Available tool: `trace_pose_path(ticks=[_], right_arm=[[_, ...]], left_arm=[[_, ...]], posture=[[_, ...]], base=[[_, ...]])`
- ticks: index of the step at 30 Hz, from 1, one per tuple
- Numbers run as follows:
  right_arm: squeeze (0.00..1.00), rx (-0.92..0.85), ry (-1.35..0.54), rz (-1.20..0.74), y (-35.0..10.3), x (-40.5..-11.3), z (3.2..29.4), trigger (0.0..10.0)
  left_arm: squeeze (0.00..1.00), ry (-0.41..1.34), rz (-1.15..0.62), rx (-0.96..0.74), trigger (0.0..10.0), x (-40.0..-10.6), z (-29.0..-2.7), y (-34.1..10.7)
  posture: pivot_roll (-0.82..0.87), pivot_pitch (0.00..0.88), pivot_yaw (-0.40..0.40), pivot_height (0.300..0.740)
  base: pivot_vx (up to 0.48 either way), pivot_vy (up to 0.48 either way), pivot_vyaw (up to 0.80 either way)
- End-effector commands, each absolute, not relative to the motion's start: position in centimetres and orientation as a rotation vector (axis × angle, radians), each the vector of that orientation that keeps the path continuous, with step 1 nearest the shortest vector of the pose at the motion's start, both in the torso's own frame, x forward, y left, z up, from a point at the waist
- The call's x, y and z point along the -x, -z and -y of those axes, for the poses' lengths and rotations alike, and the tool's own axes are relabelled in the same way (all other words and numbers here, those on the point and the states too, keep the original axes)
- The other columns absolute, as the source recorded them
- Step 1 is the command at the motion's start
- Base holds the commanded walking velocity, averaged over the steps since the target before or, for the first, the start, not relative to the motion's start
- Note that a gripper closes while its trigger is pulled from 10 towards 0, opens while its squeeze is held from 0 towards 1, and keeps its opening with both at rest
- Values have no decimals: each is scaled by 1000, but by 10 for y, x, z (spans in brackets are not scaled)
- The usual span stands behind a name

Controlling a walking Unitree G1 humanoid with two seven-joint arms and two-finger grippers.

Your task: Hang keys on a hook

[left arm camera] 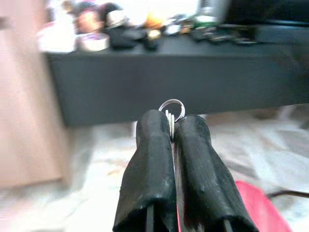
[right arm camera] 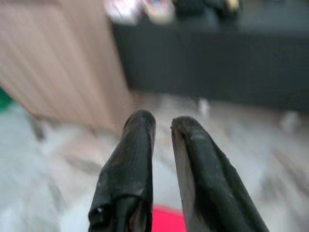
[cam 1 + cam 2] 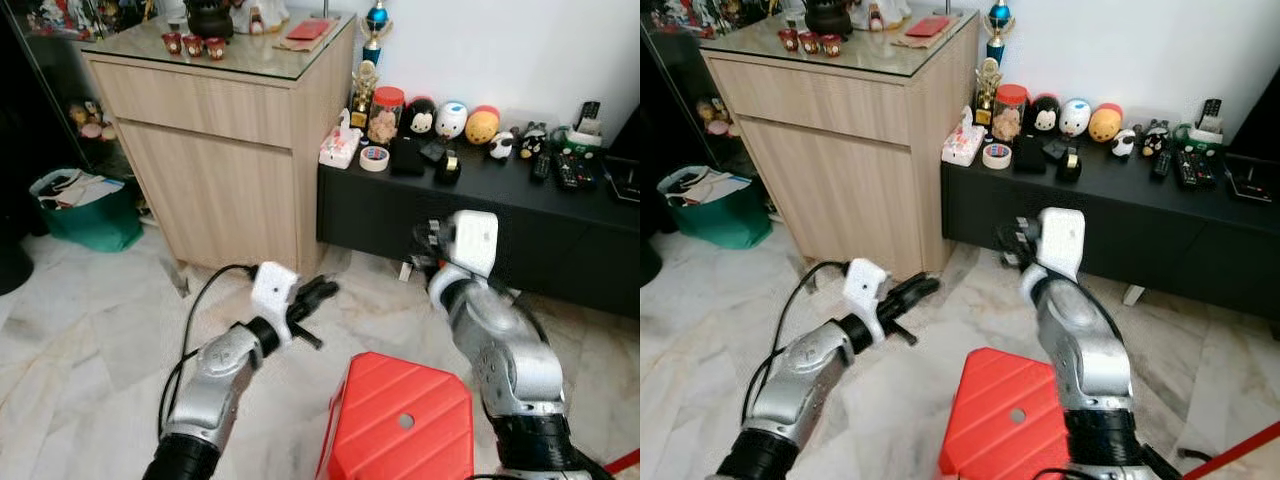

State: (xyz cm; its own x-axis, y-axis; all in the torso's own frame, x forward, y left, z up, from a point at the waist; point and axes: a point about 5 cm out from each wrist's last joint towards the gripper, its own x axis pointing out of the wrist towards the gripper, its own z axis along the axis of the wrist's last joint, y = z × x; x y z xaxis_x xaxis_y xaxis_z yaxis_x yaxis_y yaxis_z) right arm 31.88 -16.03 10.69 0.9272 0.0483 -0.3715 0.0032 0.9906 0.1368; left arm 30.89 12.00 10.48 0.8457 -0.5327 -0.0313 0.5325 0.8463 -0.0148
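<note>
My left gripper is held low over the marble floor, fingers pointing toward the black console. In the left wrist view the left gripper is shut on a silver key ring, whose loop sticks out past the fingertips. The keys themselves show edge-on between the fingertips. My right gripper is raised in front of the console's dark front. In the right wrist view the right gripper stands slightly open, a narrow gap between the tips and nothing in it.
A red plastic stool stands close in front, between my arms. A light wooden cabinet is at the left, a low black console with toys, tape and remotes at the right. A green bag sits far left.
</note>
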Motion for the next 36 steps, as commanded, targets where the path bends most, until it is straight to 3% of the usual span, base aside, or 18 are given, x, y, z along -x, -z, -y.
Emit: trace_pose_path(ticks=[1,10,18,27,36], right_arm=[[0,-121,11,-468,-73,-312,173,10000],[0,-67,-25,-734,21,-266,177,10000],[0,-61,5,-862,58,-228,176,10000],[0,-55,77,-946,79,-194,186,10000],[0,-28,70,-993,89,-172,192,10000]], left_arm=[[0,469,-40,-12,10000,-313,-134,-100],[0,179,-286,-129,10000,-295,-198,-38],[0,20,-530,-200,10000,-261,-229,10],[0,-121,-791,-166,10000,-210,-239,56],[0,-135,-892,-135,10000,-181,-232,75]], posture=[[27,1,-39,740],[19,0,-26,740],[26,0,-16,740],[2,0,-23,740],[12,0,-38,740]], base=[[0,0,0],[0,0,0],[0,0,0],[0,0,0],[0,0,0]])
